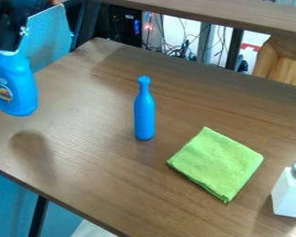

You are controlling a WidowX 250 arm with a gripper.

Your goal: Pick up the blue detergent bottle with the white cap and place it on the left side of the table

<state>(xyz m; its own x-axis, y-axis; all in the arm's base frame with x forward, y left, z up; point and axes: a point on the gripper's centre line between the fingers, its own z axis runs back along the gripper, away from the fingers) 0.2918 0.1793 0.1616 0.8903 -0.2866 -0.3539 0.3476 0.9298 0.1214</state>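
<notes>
Bottle (15,90), blue with label, hangs below hand (8,44), above table (83,162).

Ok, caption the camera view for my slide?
Tool holding a large blue bottle above a brown table, with a slim blue bottle, green cloth and white silver-topped bottle.

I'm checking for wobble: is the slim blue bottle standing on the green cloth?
No, the slim blue bottle stands on the wooden table, apart from the green cloth.

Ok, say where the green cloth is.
In the camera view, the green cloth lies right of centre, between the slim blue bottle and the white container.
</notes>
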